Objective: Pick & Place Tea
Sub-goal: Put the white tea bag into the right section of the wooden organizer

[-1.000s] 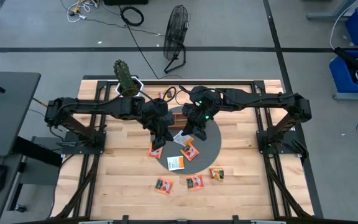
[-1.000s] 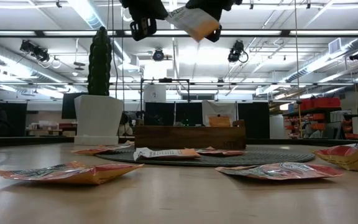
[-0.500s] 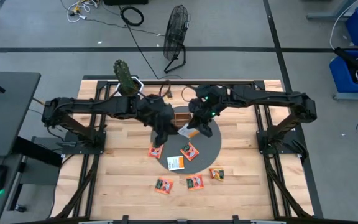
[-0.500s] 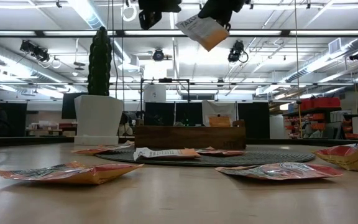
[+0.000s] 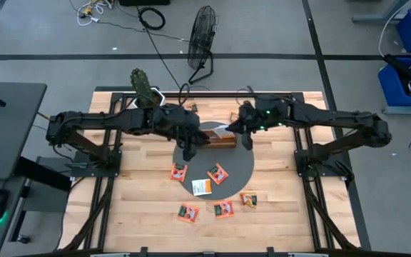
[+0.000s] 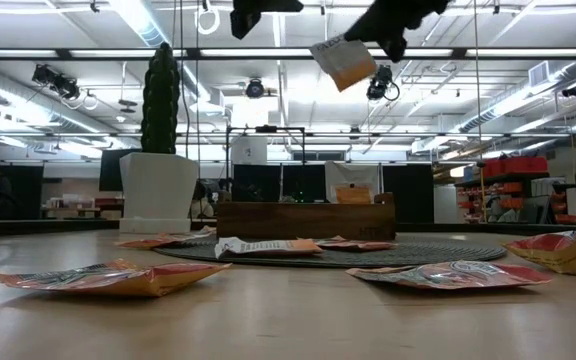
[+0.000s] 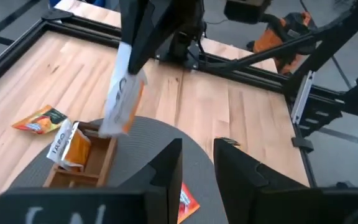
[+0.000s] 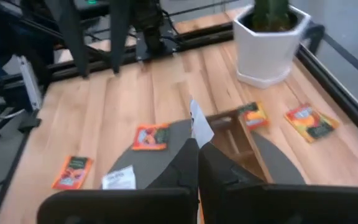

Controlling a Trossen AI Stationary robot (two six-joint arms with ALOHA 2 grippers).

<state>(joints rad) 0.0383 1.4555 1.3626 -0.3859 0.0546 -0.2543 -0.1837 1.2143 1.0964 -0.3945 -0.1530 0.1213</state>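
- Over the wooden tray (image 5: 216, 137) both arms crowd the air: the right gripper (image 5: 228, 129), shut on a white and orange tea sachet (image 6: 341, 60), hangs above its right part, and the left gripper (image 5: 189, 153) hovers just left of it.
- A potted cactus (image 5: 143, 88) blocks the far left corner.
- Loose sachets (image 5: 218, 173) dot the grey mat (image 5: 242, 167) and the near boards.
- The table's (image 5: 141, 207) near left and right edges lie bare.

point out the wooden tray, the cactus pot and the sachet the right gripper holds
wooden tray (image 6: 306, 220), low view, middle of its front wall
cactus pot (image 6: 158, 192), low view, front of the white pot
held sachet (image 6: 343, 62), low view, its middle
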